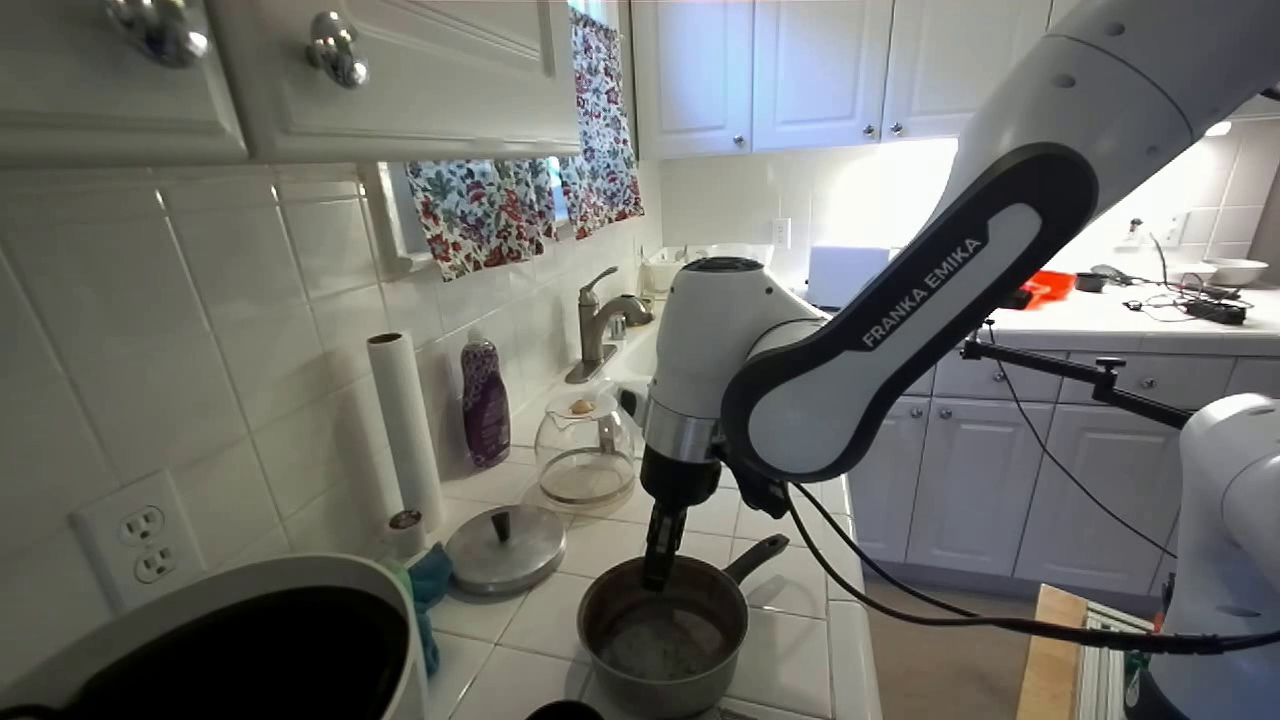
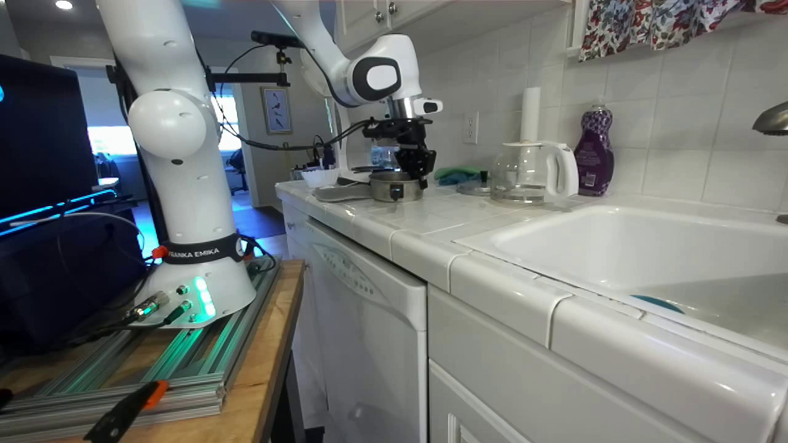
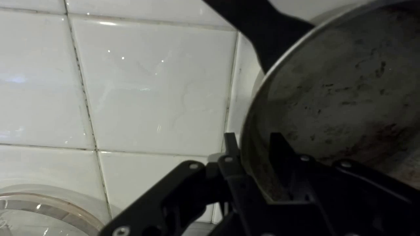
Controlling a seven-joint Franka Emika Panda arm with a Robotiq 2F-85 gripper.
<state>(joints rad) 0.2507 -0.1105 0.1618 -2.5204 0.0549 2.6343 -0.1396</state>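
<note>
The jaws stand apart astride the side of the saucepan [image 1: 662, 640], one of the fingers [image 3: 279, 147] inside it and its mate just outside the rim; a gap shows on the inner side, but whether the outer one touches metal cannot be told. That uneven placing looks like the first trouble: if the outer finger meets the pan ahead of the inner, it would probably nudge it across the glossy tiles of the worktop [image 2: 443, 212] instead of gripping squarely. The side is curved and looks smooth, so a hold at this single spot could slip or let the pan pivot, its far half sagging and the dark handle [image 1: 757, 558] adding a twist, if it leaves the tiles. Pressing lower might drive the inner finger against the stained bottom; how much room lies beneath it is hidden. The pan sits upright near the front edge with its handle reaching that way, so a wrong turn could leave the handle jutting over. On the side towards the sink [image 2: 646, 234], the glass carafe [image 2: 520, 175] stands near enough that a sideways swing of the arm [image 1: 870, 350] may knock it. The metal lid [image 1: 507, 550] lies towards the back wall [image 2: 665, 117], next to a crumpled blue-green cloth [image 1: 430, 578]; a pan shoved that way could bump it. Behind the carafe, the tall purple bottle [image 2: 594, 151] could topple if the glass is pushed into it.
</note>
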